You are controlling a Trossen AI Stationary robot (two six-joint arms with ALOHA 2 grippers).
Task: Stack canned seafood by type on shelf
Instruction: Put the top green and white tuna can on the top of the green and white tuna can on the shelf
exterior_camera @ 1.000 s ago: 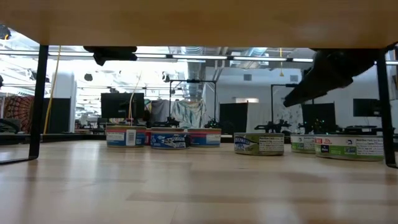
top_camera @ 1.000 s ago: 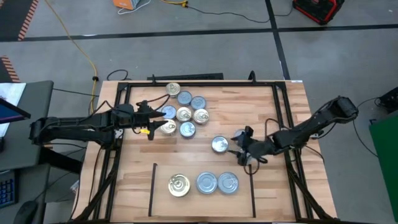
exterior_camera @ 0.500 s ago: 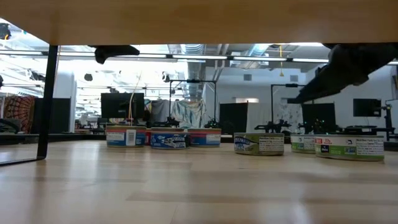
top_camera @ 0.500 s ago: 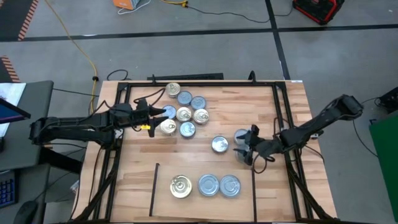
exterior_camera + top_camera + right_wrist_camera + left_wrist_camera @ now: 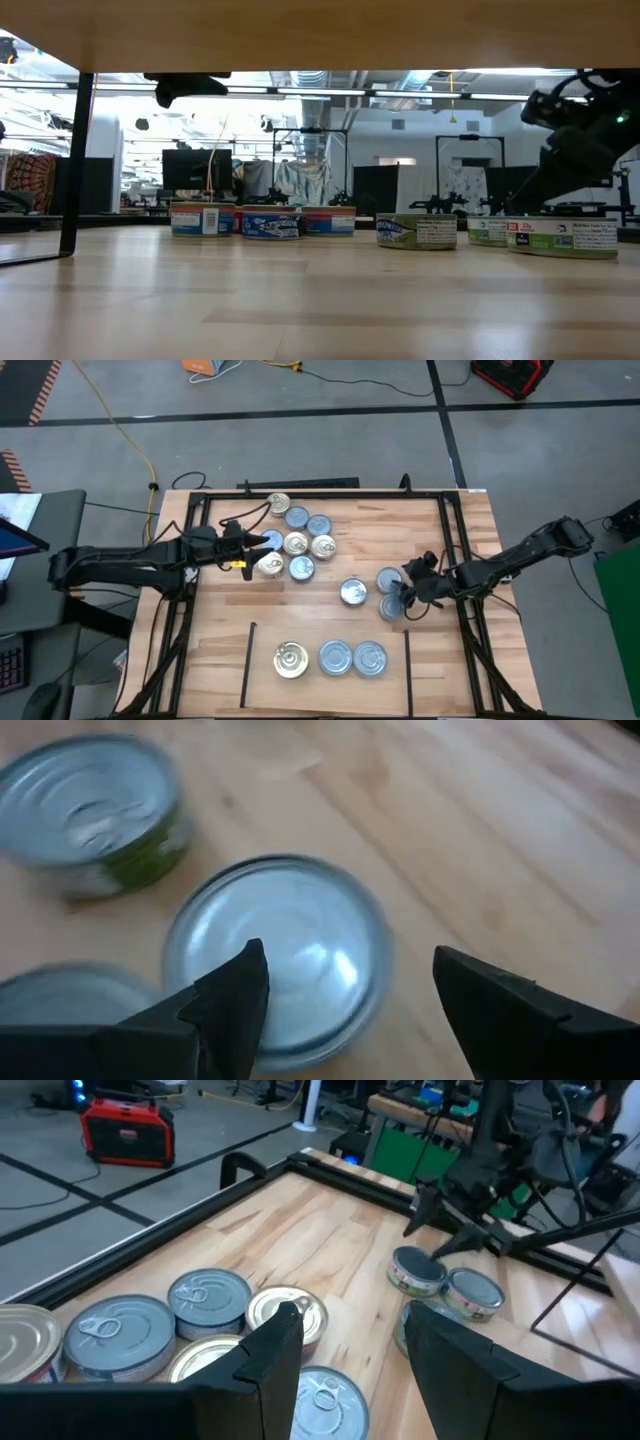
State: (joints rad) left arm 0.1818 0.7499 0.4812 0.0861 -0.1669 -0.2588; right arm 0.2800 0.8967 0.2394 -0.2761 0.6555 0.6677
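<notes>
The tins lie in three groups. Several gold-topped and silver-topped tins cluster point(image 5: 297, 542) at the far left of the boards, and my open left gripper point(image 5: 255, 548) hovers over that cluster's left side point(image 5: 350, 1350). Three silver-topped tins point(image 5: 352, 592) point(image 5: 390, 578) point(image 5: 392, 607) lie mid-right. My open right gripper point(image 5: 408, 588) is just right of them, one finger over a silver top point(image 5: 280, 950) without touching it and the other over bare wood. On the shelf patch point(image 5: 320, 630) stand one gold tin point(image 5: 289, 659) and two silver tins point(image 5: 335, 657) point(image 5: 370, 657).
A black metal frame point(image 5: 455, 530) rims the boards, and thin black lines point(image 5: 247, 660) point(image 5: 407, 665) bound the shelf patch. Bare wood lies between the groups point(image 5: 300, 610). In the low view, tins point(image 5: 417, 230) stand in a row, and the right arm point(image 5: 580, 130) hangs above the rightmost ones.
My right gripper has drawn back from the near side of the mid-right tins toward the table's right and far edges. A silver-topped tin that it covered now shows on the boards. The left arm has kept almost still.
</notes>
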